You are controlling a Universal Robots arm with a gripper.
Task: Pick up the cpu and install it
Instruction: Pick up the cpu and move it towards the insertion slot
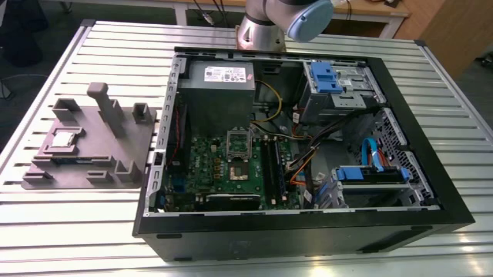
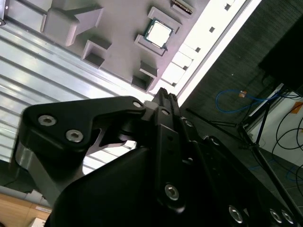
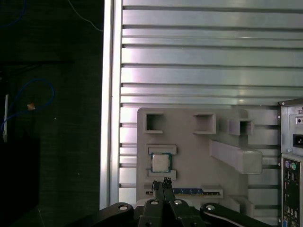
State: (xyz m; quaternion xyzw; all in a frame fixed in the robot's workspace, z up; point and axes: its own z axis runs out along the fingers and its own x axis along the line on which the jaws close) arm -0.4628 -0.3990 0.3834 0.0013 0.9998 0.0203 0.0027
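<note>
On the exterior view's left we see the cpu (image 1: 64,138) lying in the grey holder (image 1: 127,147) on the worktop (image 1: 77,231), well apart from the computer case (image 1: 308,231) on that view's right, and our pincer (image 3: 164,181), pressed together on nothing above the holder, could, we judge, knock the cpu askew if lowered so.

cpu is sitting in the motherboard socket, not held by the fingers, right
Not in the socket: the cpu sits in a pocket of the grey holder on the table, as the first wrist view shows. The fingers do not hold it.
</note>
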